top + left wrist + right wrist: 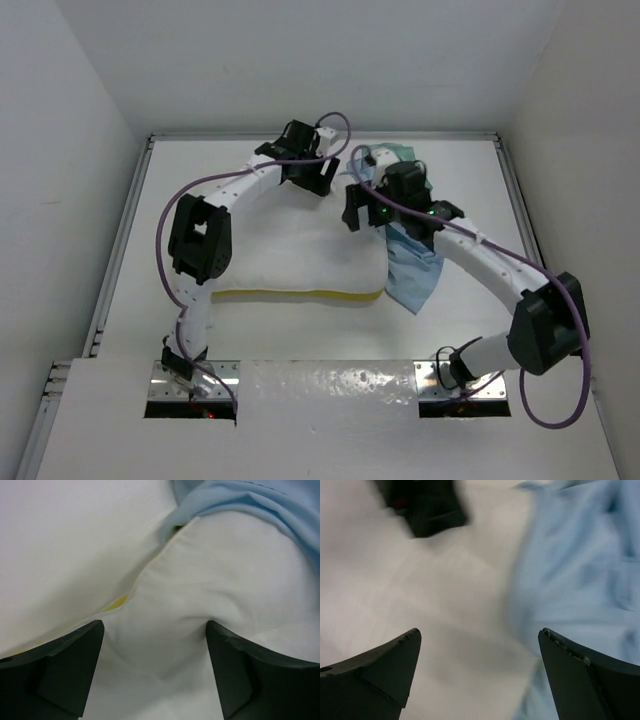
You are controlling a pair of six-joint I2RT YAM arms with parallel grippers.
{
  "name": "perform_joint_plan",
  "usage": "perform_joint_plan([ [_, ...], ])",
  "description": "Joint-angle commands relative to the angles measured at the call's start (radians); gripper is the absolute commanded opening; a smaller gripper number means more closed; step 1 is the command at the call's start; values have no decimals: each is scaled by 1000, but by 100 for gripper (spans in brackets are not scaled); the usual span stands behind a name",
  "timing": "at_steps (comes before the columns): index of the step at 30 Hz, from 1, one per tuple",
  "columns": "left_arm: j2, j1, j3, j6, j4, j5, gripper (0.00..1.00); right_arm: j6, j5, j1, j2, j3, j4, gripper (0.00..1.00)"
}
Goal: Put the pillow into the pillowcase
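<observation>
Shows a white table with the pillow lying across its middle, its yellow band along the near edge. Places the pillowcase at the pillow's right end, the light blue face spilling onto the table toward the near right and a mint-green patch showing on the far side behind the right arm. From the left wrist, shows blue cloth lapping over the white pillow. Has the left gripper over the pillow's far edge, jaws spread wide, with pillow cloth puckered between them and nothing clamped. Has the right gripper just right of it, above the seam where the pillow meets the pillowcase. Shows its jaws likewise wide apart and empty, in a blurred view.
</observation>
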Motion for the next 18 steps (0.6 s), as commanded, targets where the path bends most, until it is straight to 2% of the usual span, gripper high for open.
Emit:
perform_joint_plan([
  [1, -61, 73, 97, 49, 15, 53, 84, 112, 48, -205, -119, 31, -92, 99],
  [3, -113, 67, 80, 124, 32, 70, 85, 111, 34, -311, -183, -10, -135, 99],
  [4, -171, 58, 64, 216, 37, 77, 85, 85, 63, -325, -202, -26, -173, 94],
  [5, -204, 30, 22, 276, 37, 87, 82, 53, 95, -338, -234, -68, -181, 55],
  [6, -233, 12, 1, 337, 16, 96, 77, 56, 104, -360, -248, -91, -184, 25],
  [7, -285, -16, -22, 476, -7, 90, 69, 66, 112, -374, -260, -113, -177, 3],
  [8, -328, -81, -89, 632, -85, 73, 56, 123, 120, -405, -277, -162, -152, 3],
  [9, -328, -120, -90, 710, -139, 62, 54, 123, 117, -420, -282, -185, -141, 19],
  [10, -365, -163, -114, 765, -190, 51, 54, 145, 121, -436, -282, -203, -131, 47],
  [11, -383, -242, -183, 807, -257, 38, 62, 186, 138, -468, -282, -245, -120, 65],
  [12, -415, -278, -218, 848, -279, 7, 70, 198, 144, -483, -277, -263, -96, 76],
  [14, -439, -364, -333, 856, -290, -28, 82, 209, 153, -509, -280, -327, -59, 83],
  [15, -457, -389, -370, 843, -281, -66, 85, 205, 147, -509, -277, -349, -13, 87],
  [16, -465, -437, -442, 832, -267, -79, 95, 194, 137, -511, -273, -381, 3, 90],
  [17, -469, -462, -475, 826, -250, -90, 100, 183, 112, -538, -260, -389, 24, 92],
  [18, -472, -485, -534, 806, -235, -93, 100, 160, 101, -540, -225, -395, 32, 94],
])
